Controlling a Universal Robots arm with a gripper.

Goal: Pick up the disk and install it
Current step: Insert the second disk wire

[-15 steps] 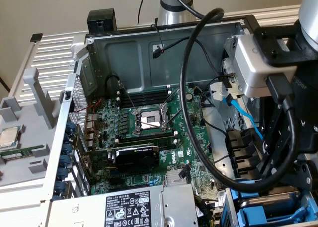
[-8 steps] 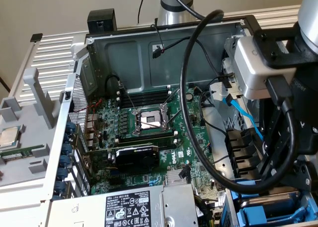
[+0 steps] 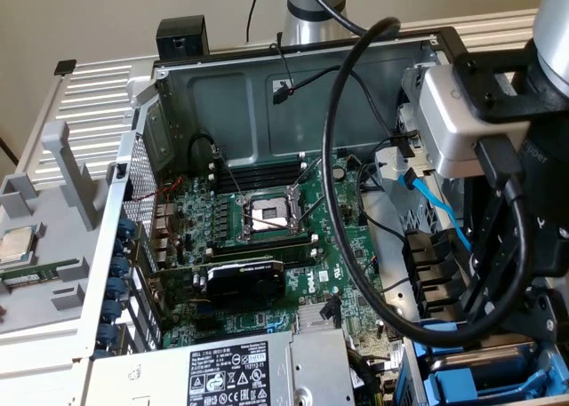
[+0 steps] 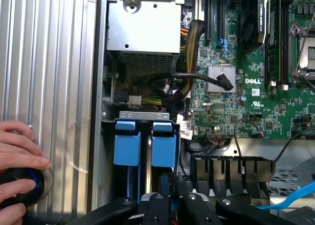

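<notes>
My gripper [image 4: 170, 201] hangs over the drive bay at the corner of the open computer case [image 3: 178, 77], its jaws drawn nearly together on the upper edge of the disk [image 4: 164, 148]. The disk stands on edge in its blue carrier, lowered into the right-hand slot just beside the other blue-carrier drive [image 4: 127, 145], so I judge it as seated or close to it. I grip from above because the slots open upward. A person's hand [image 4: 17, 168] rests on a round knob on the ribbed metal table [image 4: 54, 62] beside the case.
</notes>
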